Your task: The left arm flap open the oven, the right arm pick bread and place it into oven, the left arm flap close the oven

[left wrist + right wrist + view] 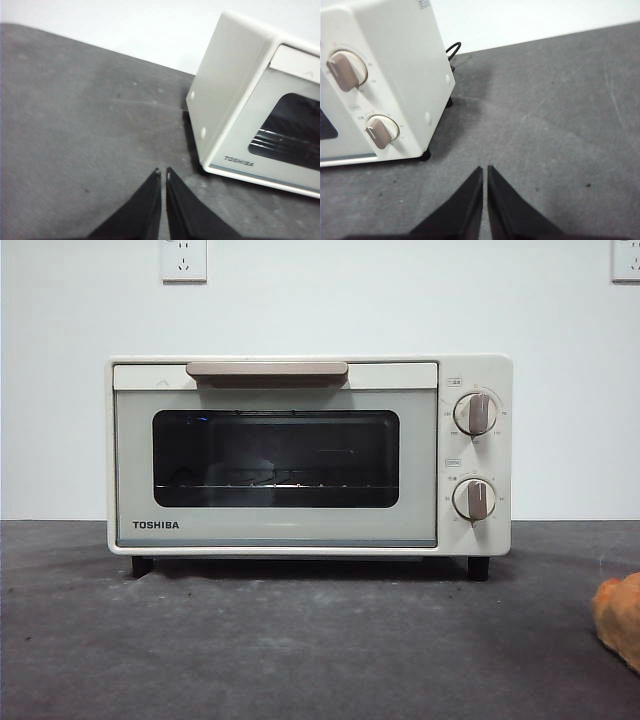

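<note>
Front view shows a cream oven (310, 455) standing square on a dark grey table (300, 650), door shut, w/ the beige handle (267, 370) running as a long horizontal bar across the door's top edge. That handle is what the first move turns on, I'd judge: its long axis lies side to side, so the door should flap down toward the viewer. Left gripper (162, 172) hangs over bare table off the oven's windowed-side corner, jaws pressed together w/ only a hairline gap, holding nothing; the oven lies ahead of it and off to one side, and the handle itself isn't seen in that wrist view. Right gripper (484, 169) is likewise closed and empty, hovering near the knob end of the oven. So the left arm is on the fitting side for the door, though neither touches it yet. Bread (620, 618), lumpy and orange-gold, lies on the table at the front view's right edge, partly cut off, well apart from the oven; it doesn't show in either wrist view. Readable writing: "TOSHIBA" in black at the door's lower corner. Small labels by the two knobs (476, 412) are too tiny to read. Wall sockets (184, 260) sit on the white wall behind.
</note>
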